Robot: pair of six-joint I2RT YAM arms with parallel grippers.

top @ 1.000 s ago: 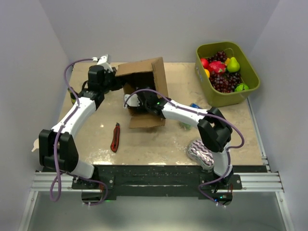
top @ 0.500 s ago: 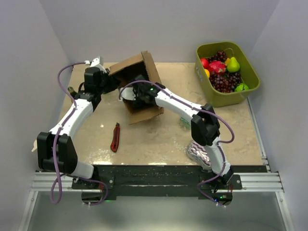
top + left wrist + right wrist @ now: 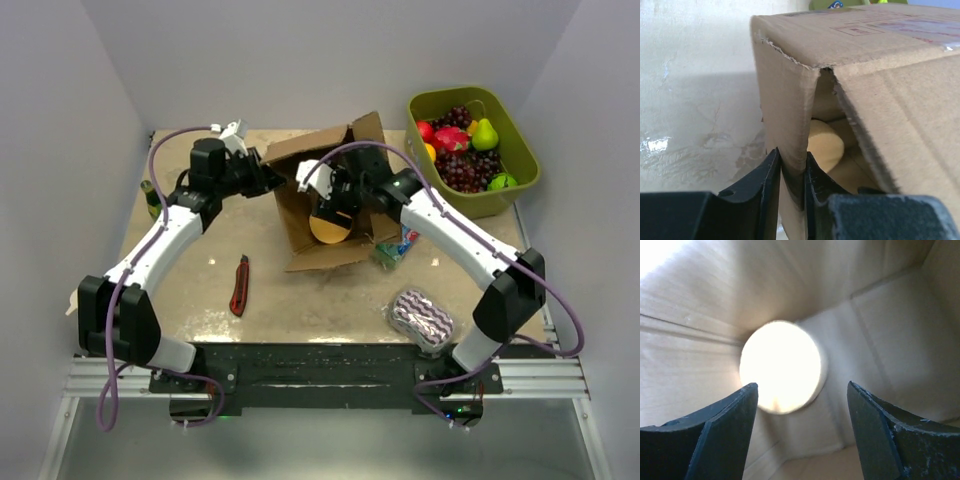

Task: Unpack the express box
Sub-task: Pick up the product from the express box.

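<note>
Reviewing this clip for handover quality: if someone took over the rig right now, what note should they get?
Left gripper: jaws shut on a side wall of the express box, holding it.
Right gripper: jaws open, reached inside the box, aimed at a round yellow item, not gripping it.
Done: the box is open.
Left: close on the round item, lift it out, probably set it on the table; then check whether anything else is inside.

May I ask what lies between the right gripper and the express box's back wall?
A round yellow object, ahead of the open fingers, in the right wrist view.
</note>
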